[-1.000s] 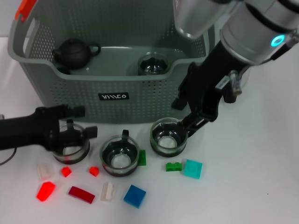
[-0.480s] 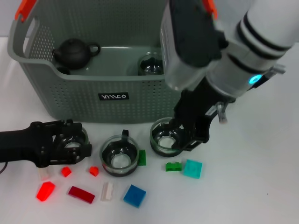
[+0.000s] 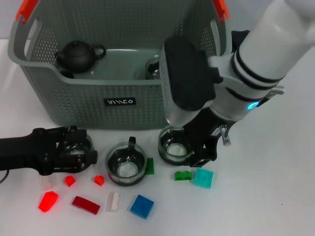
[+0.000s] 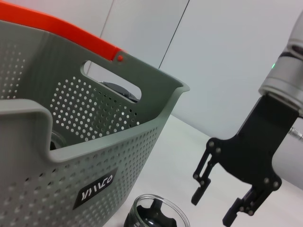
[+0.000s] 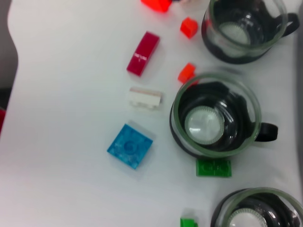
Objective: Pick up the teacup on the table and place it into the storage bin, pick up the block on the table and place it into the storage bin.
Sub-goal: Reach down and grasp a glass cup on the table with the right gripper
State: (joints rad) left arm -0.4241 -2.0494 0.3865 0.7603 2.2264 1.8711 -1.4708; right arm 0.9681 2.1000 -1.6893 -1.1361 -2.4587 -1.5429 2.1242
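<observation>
I take the storage bin as my landmark; it sits at the back of the table with a dark teapot and a glass cup already inside.

Just in front of its right half, my right gripper is down at the right teacup, one of three standing in a row along the bin's front wall. From the left wrist view its jaws stand open with nothing between them. My worry is a finger landing on the glass rim instead of straddling it, which I judge would tip or skid the cup into the green block and teal block close in front.

In front of the bin's left end, my left gripper sits over the left teacup; its jaws are open.

The middle teacup stands between them, so a nudge from either arm could knock it.
</observation>
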